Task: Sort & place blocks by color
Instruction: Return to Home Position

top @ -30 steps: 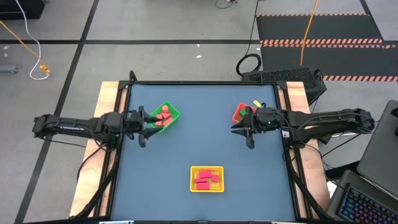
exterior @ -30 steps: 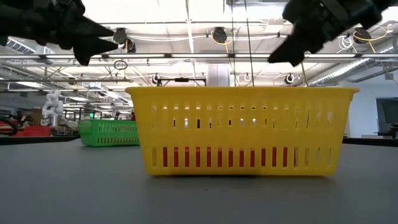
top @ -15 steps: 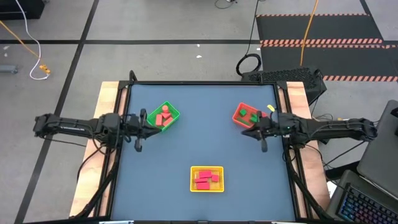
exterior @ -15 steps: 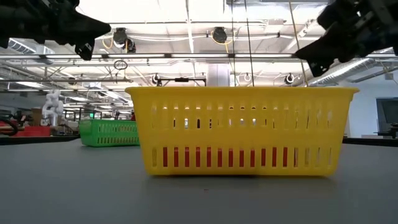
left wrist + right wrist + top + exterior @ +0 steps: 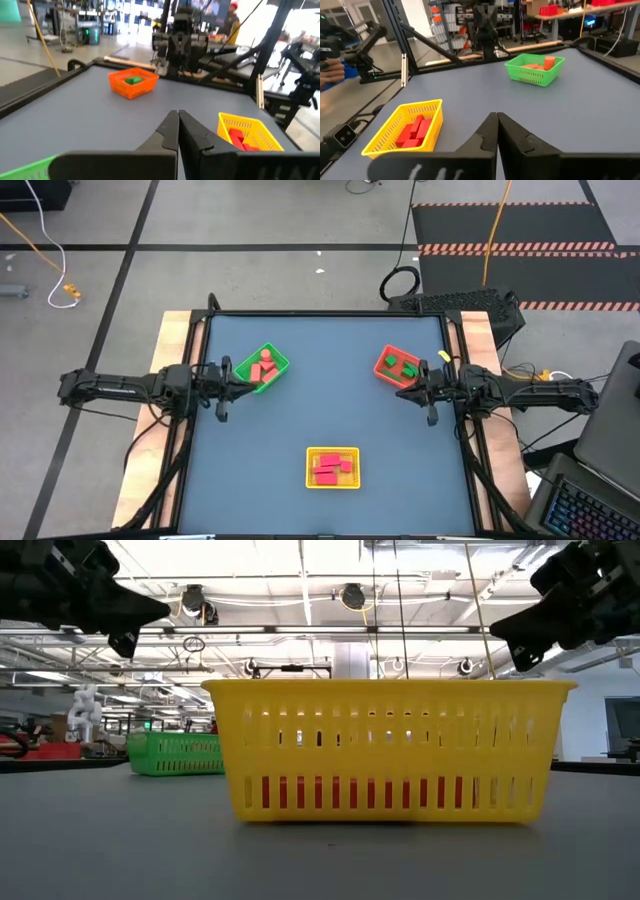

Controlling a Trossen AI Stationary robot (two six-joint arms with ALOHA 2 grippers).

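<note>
Three trays stand on the blue table. The green tray point(image 5: 265, 368) at the far left holds salmon pink blocks point(image 5: 543, 63). Green blocks point(image 5: 403, 366) lie in the red tray point(image 5: 396, 365) at the far right. The yellow tray point(image 5: 332, 468) near the front holds crimson red blocks point(image 5: 330, 468). My left gripper point(image 5: 233, 376) hovers shut just left of the green tray, above the table. My right gripper point(image 5: 404, 392) hovers shut beside the red tray's near right corner. Neither holds anything.
Open table surface lies between the three trays and across the middle. Wooden table rails point(image 5: 175, 340) run along the left and right sides. In the low view the yellow tray point(image 5: 390, 750) fills the foreground and the green tray point(image 5: 175, 753) stands behind it.
My left gripper has shut and stayed beside the green tray. My right gripper has drawn back toward the table's right edge, off the red tray. The trays and blocks have stayed put.
</note>
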